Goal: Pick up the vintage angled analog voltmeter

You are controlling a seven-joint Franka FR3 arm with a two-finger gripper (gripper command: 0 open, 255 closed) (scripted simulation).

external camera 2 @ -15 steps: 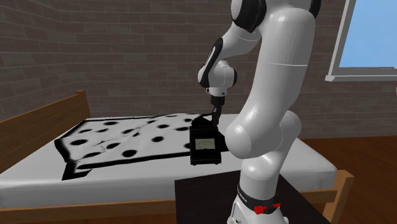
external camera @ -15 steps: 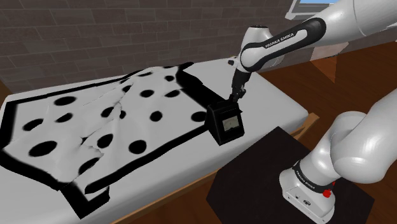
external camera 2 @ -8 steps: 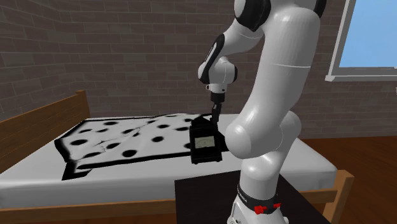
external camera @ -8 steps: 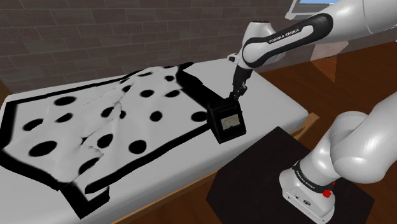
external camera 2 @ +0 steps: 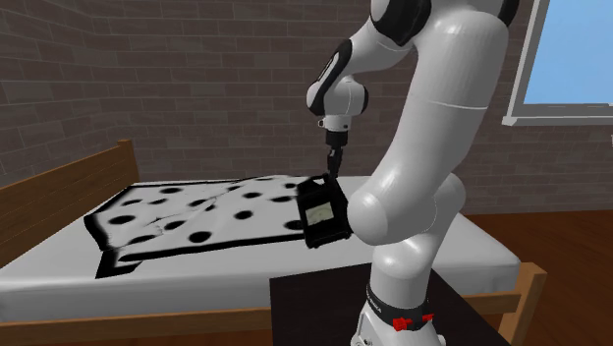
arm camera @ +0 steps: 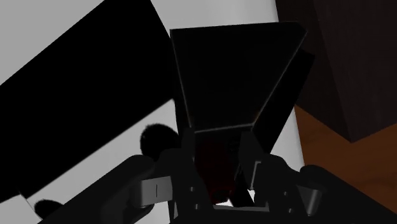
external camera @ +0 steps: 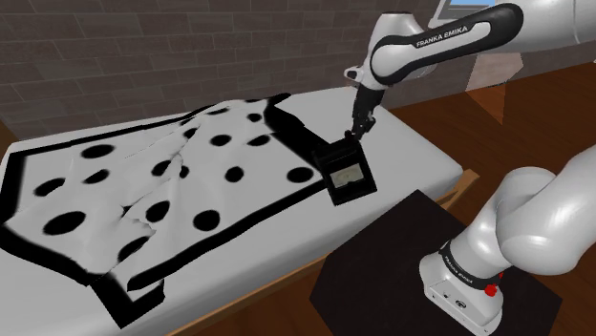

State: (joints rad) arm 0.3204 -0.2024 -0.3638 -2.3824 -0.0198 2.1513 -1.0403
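Voltmeter, a black wedge-shaped box with a pale dial face, hangs tilted under the jaws. It sits over the white bed, just beside the black border of the white blanket with black spots. The jaws are pinching its top rear edge, and in the wrist view I see both fingers clasped on that narrow end. I cannot tell if the base is fully clear of the bed. My worry is that the grip is high and off-centre, so the body may pivot or slide out on a fast lift. A drop this near the bed edge could send it onto the brown wooden floor.
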